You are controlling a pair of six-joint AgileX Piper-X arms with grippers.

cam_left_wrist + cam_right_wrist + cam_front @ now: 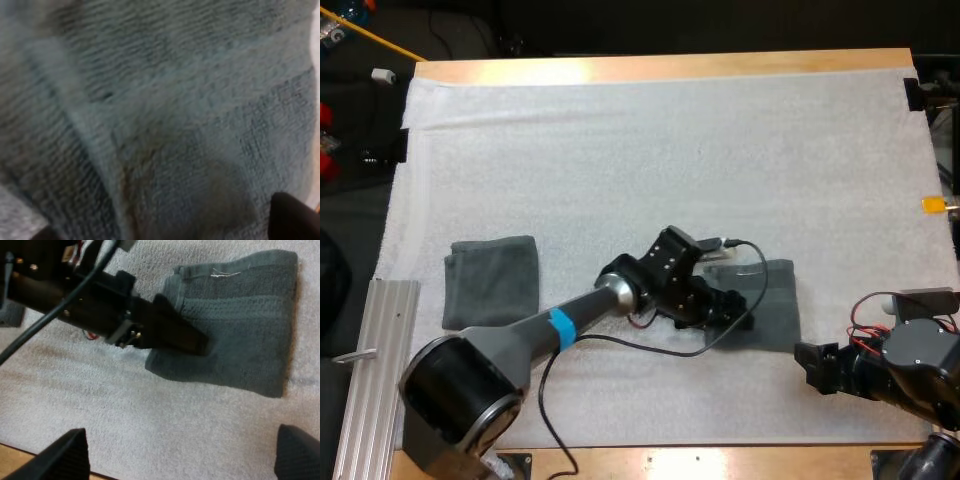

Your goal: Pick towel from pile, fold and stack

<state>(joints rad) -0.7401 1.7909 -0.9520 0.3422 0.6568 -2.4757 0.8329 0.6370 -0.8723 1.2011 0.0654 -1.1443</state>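
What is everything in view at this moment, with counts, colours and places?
folded towel: 1, dark grey-green, left part of mat
second towel: 1, dark grey-green, folded, right of centre
mat: 1, white, covering table
table: 1, wooden, edges showing around mat
metal rail: 1, silver, near left corner
left end effector: 1, black, open, on second towel
right end effector: 1, black, open, over mat beside second towel

A robot laboratory bench.
A wooden table (660, 68) carries a white mat (670, 150); a left arm (520, 335) and a right arm (920, 365) work at it, with an aluminium rail (370, 370) beside.
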